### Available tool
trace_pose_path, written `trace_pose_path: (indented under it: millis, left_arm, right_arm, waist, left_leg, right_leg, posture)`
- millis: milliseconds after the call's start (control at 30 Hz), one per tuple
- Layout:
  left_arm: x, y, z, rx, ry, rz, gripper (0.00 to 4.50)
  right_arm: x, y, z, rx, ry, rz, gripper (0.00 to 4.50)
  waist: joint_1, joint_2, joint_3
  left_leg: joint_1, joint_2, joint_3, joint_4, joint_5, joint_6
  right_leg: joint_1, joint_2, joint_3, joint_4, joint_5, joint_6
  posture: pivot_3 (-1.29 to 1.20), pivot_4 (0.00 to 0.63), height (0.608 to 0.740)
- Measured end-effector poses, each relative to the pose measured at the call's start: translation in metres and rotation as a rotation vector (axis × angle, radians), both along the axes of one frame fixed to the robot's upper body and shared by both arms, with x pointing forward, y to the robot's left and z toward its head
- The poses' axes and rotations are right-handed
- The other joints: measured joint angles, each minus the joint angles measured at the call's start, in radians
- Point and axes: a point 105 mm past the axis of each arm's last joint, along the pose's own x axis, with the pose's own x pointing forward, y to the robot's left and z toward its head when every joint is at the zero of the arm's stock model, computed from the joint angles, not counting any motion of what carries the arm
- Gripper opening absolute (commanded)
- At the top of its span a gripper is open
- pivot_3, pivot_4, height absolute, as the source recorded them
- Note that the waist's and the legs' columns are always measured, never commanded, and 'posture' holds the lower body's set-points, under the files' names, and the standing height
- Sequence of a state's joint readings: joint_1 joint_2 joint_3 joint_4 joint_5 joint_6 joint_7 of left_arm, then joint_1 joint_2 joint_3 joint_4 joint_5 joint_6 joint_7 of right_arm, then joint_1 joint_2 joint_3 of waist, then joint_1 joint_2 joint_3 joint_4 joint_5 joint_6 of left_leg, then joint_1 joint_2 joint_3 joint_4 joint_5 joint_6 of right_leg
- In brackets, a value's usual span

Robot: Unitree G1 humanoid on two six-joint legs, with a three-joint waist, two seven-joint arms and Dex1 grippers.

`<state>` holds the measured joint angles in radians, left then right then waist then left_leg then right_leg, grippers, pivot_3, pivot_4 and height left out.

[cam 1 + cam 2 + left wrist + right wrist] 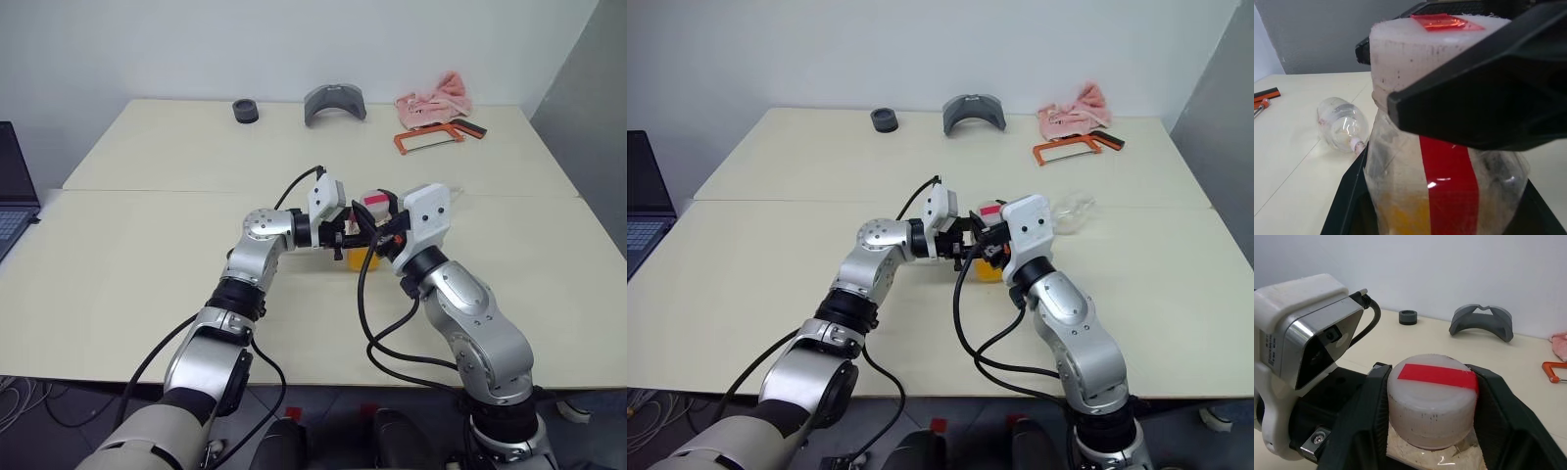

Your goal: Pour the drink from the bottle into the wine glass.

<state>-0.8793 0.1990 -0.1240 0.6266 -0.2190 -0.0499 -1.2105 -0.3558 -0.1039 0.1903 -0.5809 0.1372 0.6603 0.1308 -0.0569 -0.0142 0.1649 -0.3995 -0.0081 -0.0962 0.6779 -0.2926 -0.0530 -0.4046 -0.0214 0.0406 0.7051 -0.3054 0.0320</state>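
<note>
The bottle [1444, 186] stands upright near the middle of the table, clear plastic with a red stripe and a white cap [1432, 396] marked with red tape. The orange-yellow drink [988, 269] fills its bottom. My left gripper [348, 237] reaches in from the left and is shut on the bottle's body. From the right, my right gripper [1432, 374] has a black finger pressed on each side of the cap. The wine glass [1073, 211], clear, appears to lie on its side on the table just behind the right wrist.
Along the table's far edge are a black ring [245, 110], a grey curved piece [334, 102], a pink cloth [436, 98] and an orange hacksaw [431, 137]. A laptop [12, 196] sits at the far left. Cables hang off both wrists.
</note>
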Motion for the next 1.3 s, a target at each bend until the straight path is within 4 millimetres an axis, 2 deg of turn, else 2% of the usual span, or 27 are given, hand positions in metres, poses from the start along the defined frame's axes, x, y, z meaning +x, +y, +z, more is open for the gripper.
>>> trace_pose_path:
  millis: [133, 200, 333, 433, 467, 700, 900, 1133, 1300]
  left_arm:
    - [-0.001, 0.001, 0.0, 0.001, 0.006, -0.009, 1.76]
    - [-0.004, 0.005, 0.0, 0.008, 0.016, -0.043, 1.76]
    - [-0.02, 0.016, 0.003, 0.074, 0.015, -0.191, 1.76]
    - [-0.02, 0.016, 0.011, 0.088, 0.011, -0.217, 1.75]
    - [-0.02, 0.015, 0.012, 0.09, 0.007, -0.222, 1.74]
    - [-0.018, 0.015, 0.006, 0.083, 0.018, -0.187, 1.71]
    - [-0.017, 0.017, 0.001, 0.07, 0.037, -0.148, 1.71]
    - [-0.017, 0.016, -0.001, 0.058, 0.042, -0.129, 1.71]
    - [-0.017, 0.014, 0.0, 0.052, 0.043, -0.13, 1.71]
  right_arm:
    - [0.0, 0.001, -0.001, -0.03, -0.015, 0.057, 1.93]
    - [-0.002, 0.003, 0.0, -0.088, -0.027, 0.186, 1.93]
    - [-0.008, -0.002, 0.012, -0.243, 0.069, 0.594, 1.93]
    - [-0.003, -0.005, 0.021, -0.211, 0.144, 0.663, 1.93]
    - [-0.004, -0.006, 0.022, -0.213, 0.153, 0.669, 1.93]
    - [-0.014, -0.002, 0.018, -0.153, 0.096, 0.647, 4.37]
    - [-0.035, 0.004, 0.031, -0.12, -0.029, 0.564, 4.42]
    - [-0.022, 0.006, 0.028, -0.189, -0.083, 0.411, 4.42]
    - [-0.011, 0.0, 0.023, -0.239, -0.088, 0.35, 4.42]
  waist:
    - [0.0, 0.0, 0.0]
    - [0.0, 0.0, 0.0]
    - [-0.001, 0.001, 0.001]
    - [-0.001, 0.001, 0.001]
    - [0.0, 0.001, 0.001]
    - [0.0, 0.001, 0.001]
    - [0.0, 0.001, 0.001]
    - [0.0, 0.001, 0.001]
    - [0.0, 0.001, 0.001]
  left_leg:
    - [0.0, 0.0, 0.0, 0.0, 0.0, 0.0]
    - [0.0, -0.001, 0.001, 0.0, 0.0, 0.001]
    - [0.001, -0.001, 0.001, 0.0, -0.001, 0.002]
    - [0.001, 0.0, -0.001, -0.001, -0.001, 0.002]
    - [0.001, 0.0, -0.001, 0.0, -0.001, 0.002]
    - [0.0, 0.001, -0.001, 0.0, -0.001, 0.002]
    - [0.0, 0.001, -0.001, 0.0, -0.001, 0.001]
    - [0.0, 0.0, -0.001, 0.0, 0.0, 0.001]
    - [0.0, 0.0, -0.001, 0.0, 0.0, 0.001]
  right_leg:
    - [0.0, 0.0, 0.0, 0.0, 0.0, 0.0]
    - [0.0, 0.0, 0.0, 0.0, 0.0, 0.0]
    - [0.001, 0.002, -0.001, -0.001, 0.0, 0.0]
    - [0.001, 0.003, -0.002, 0.0, 0.0, -0.001]
    - [0.001, 0.003, -0.002, 0.001, 0.0, -0.001]
    - [0.0, -0.001, -0.001, 0.001, 0.0, -0.001]
    - [0.0, 0.0, -0.001, 0.001, 0.0, -0.001]
    - [0.0, 0.0, -0.001, 0.001, 0.0, -0.001]
    - [0.0, 0.0, -0.001, 0.001, 0.0, -0.001]
  posture:
    - [0.0, 0.15, 0.74]
    - [0.0, 0.15, 0.74]
    - [0.0, 0.15, 0.74]
    - [0.0, 0.15, 0.74]
    - [0.0, 0.15, 0.74]
    - [0.0, 0.15, 0.74]
    - [0.0, 0.15, 0.74]
    - [0.0, 0.15, 0.74]
    - [0.0, 0.15, 0.74]
